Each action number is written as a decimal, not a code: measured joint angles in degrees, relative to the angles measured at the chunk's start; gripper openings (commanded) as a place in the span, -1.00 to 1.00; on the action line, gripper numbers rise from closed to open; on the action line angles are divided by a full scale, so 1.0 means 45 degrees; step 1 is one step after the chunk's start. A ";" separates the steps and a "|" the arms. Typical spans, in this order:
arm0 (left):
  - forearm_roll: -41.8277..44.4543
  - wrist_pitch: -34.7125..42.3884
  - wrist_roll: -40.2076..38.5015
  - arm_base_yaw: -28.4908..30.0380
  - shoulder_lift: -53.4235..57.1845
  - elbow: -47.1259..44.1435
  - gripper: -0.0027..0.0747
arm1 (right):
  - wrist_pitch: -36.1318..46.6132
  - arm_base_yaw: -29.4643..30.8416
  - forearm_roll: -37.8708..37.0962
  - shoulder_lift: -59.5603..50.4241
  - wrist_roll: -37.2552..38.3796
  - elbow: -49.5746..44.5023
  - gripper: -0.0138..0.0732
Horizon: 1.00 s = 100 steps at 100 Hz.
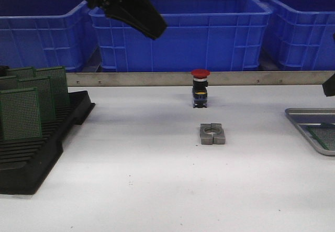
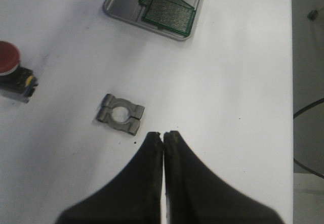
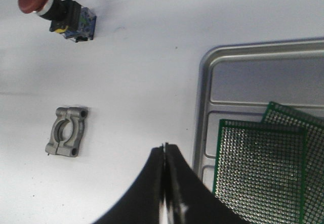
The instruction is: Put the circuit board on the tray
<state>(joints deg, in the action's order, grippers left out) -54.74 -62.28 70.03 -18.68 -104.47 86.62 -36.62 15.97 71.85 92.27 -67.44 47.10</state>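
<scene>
The silver-grey tray (image 1: 309,118) lies at the table's right edge. Two green circuit boards lie overlapped in it, one (image 3: 260,173) on top of the other (image 3: 309,125); they also show in the left wrist view (image 2: 168,15). Several more green boards (image 1: 21,111) stand upright in the black slotted rack (image 1: 31,158) at the left. My left gripper (image 2: 163,134) is shut and empty, raised high at the back left in the front view (image 1: 154,30). My right gripper (image 3: 164,145) is shut and empty, raised above the tray.
A grey metal clamp (image 1: 212,134) lies mid-table. A red-capped push button (image 1: 200,88) stands behind it. Blue plastic bins (image 1: 183,33) line the back behind a metal rail. The table's near edge shows at the right of the left wrist view.
</scene>
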 measured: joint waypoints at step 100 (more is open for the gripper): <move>0.0281 1.0892 -0.1827 0.1602 1.2235 -0.9772 -0.98 | 0.4407 -0.2554 -0.0441 -0.8378 -0.0314 -0.2813 -0.82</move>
<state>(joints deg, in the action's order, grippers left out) -53.48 -13.26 61.80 -11.47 -49.41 42.64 -16.78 4.48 69.87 54.57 -68.85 34.44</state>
